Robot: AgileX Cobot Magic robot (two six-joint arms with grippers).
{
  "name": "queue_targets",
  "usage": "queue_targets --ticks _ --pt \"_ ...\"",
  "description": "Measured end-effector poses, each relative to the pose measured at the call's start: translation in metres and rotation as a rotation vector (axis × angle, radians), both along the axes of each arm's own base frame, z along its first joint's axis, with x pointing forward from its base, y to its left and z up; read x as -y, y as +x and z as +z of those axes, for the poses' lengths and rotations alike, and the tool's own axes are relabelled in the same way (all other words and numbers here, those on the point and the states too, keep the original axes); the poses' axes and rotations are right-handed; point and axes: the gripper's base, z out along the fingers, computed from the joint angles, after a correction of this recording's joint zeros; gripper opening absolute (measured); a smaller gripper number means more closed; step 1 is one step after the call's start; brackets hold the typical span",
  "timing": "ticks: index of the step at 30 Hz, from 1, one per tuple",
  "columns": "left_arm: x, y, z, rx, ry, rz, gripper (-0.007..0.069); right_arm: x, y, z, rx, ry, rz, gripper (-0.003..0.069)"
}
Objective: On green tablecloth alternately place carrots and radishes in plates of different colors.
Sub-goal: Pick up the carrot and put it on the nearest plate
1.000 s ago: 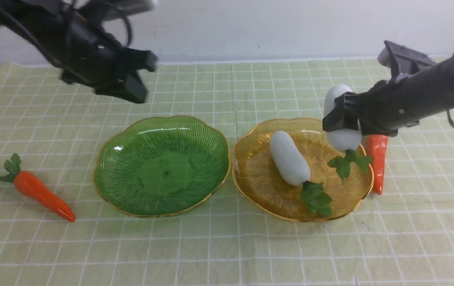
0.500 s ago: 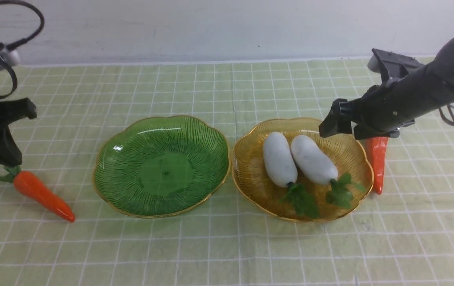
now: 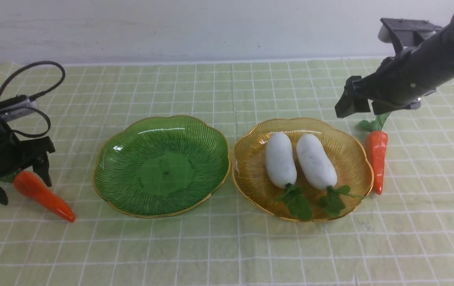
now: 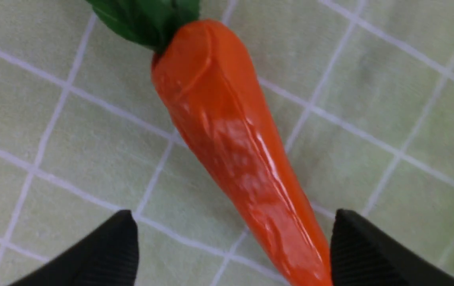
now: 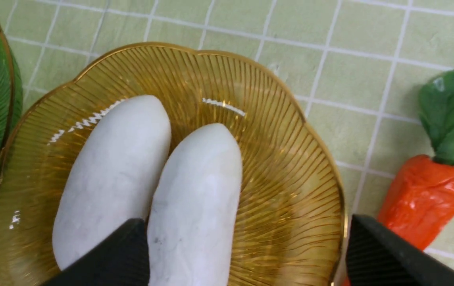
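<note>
Amber plate (image 3: 251, 167) now carries both radishes (image 3: 316, 161), lying side by side and touching, leaves toward 6 o'clock. A second ago the second one hung in the right claw (image 3: 364, 109) over that plate. That claw has let go and lifted off to about 1 o'clock of the plate, jaws spread, nothing between them. Green plate (image 3: 162, 167), at 9 o'clock of the amber one, holds nothing. Left claw (image 3: 18, 186) has swung down from above the green plate to the left carrot (image 3: 44, 195), which lies on the green tablecloth (image 3: 227, 246) at 9 o'clock of the green plate. Its jaws are released and straddle the carrot's narrow half, with no squeeze on it yet. Right carrot (image 3: 376, 159) lies at 3 o'clock of the amber plate, just beside the rim, leaves toward 12. My reading is that the radish half is finished and both carrots remain on the cloth. Next comes the pinch on the left carrot and its carry to the green plate. Its skin is glossy and tapered, so a grip that far down the taper may slide.
</note>
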Motion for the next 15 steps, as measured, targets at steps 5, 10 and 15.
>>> queue_targets --ticks 5,10,15 --pt "-0.003 0.009 -0.035 -0.054 0.005 -0.002 0.0536 0.006 0.0 -0.002 -0.028 -0.03 -0.074 0.06" --pt "-0.005 0.015 -0.022 -0.051 0.048 -0.044 0.0225 0.01 0.0 -0.003 -0.027 -0.081 -0.077 0.0574" --pt "0.018 0.031 0.039 0.097 0.072 -0.225 0.0245 0.03 0.002 -0.004 -0.035 -0.118 -0.191 0.0536"
